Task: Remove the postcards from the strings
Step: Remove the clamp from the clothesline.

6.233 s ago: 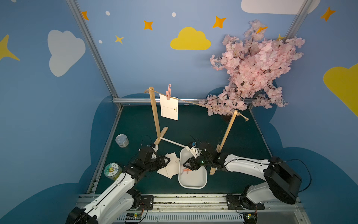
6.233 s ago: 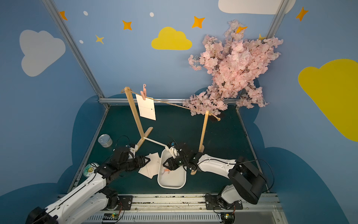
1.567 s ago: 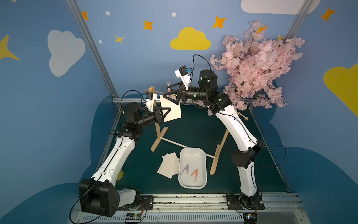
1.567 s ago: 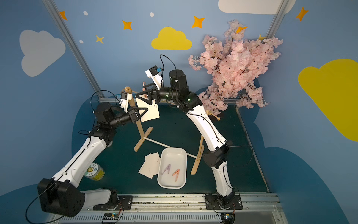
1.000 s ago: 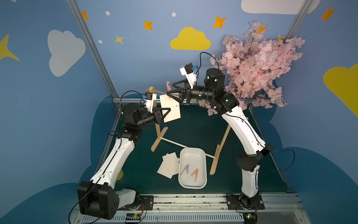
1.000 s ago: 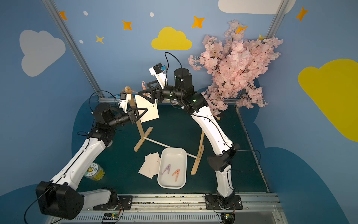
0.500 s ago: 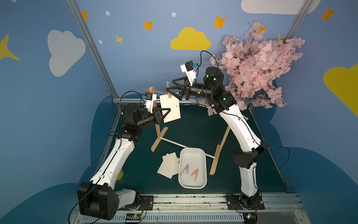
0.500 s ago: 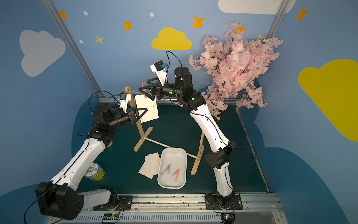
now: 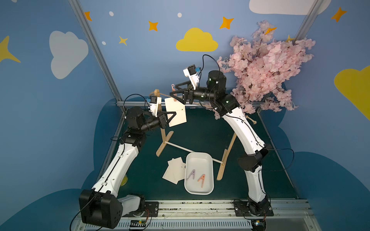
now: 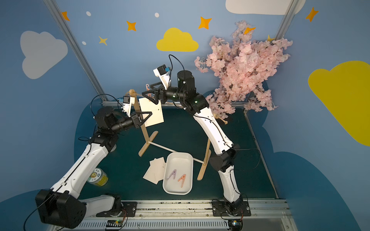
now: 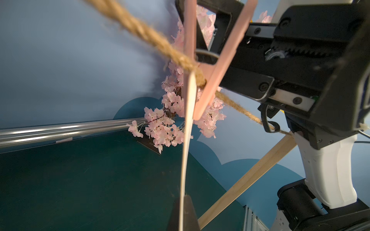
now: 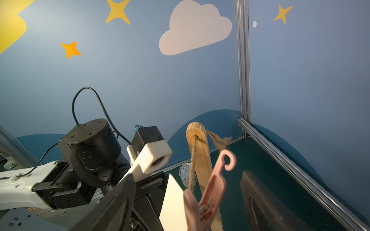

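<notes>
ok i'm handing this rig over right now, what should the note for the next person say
Left gripper: shut on the low part of the hanging postcard.
Right gripper: open, fingers either side of the pink peg that pins that card to the twine; not squeezing it yet.
Done: two postcards lie on the mat beside the white tray; two pegs are in the tray.
Left: probably pinch the peg off, free the last card and set it with the others.
</notes>
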`<action>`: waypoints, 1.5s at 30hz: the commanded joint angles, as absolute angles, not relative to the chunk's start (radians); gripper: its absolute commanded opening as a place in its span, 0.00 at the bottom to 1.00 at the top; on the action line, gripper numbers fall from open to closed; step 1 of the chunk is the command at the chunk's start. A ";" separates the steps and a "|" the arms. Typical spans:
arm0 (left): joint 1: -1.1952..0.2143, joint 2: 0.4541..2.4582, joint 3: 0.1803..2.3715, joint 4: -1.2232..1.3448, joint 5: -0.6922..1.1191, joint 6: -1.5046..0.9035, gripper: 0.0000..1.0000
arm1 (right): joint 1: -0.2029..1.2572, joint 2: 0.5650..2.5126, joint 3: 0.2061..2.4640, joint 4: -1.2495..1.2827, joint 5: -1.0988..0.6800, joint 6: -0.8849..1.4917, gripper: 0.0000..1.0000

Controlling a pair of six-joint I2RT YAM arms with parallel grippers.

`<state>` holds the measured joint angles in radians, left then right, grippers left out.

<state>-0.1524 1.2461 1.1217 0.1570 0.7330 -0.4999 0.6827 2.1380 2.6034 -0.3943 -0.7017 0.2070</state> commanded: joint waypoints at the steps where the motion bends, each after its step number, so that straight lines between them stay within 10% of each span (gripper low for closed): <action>1: -0.149 1.233 1.120 0.152 0.729 -0.482 0.03 | 0.689 2.159 2.629 -0.370 -0.725 0.219 0.83; 28: -0.147 1.234 1.123 0.137 0.747 -0.475 0.03 | 0.698 2.174 2.634 -0.347 -0.810 0.255 0.79; 45: -0.147 1.236 1.131 0.126 0.768 -0.469 0.03 | 0.695 2.183 2.634 -0.337 -0.850 0.262 0.55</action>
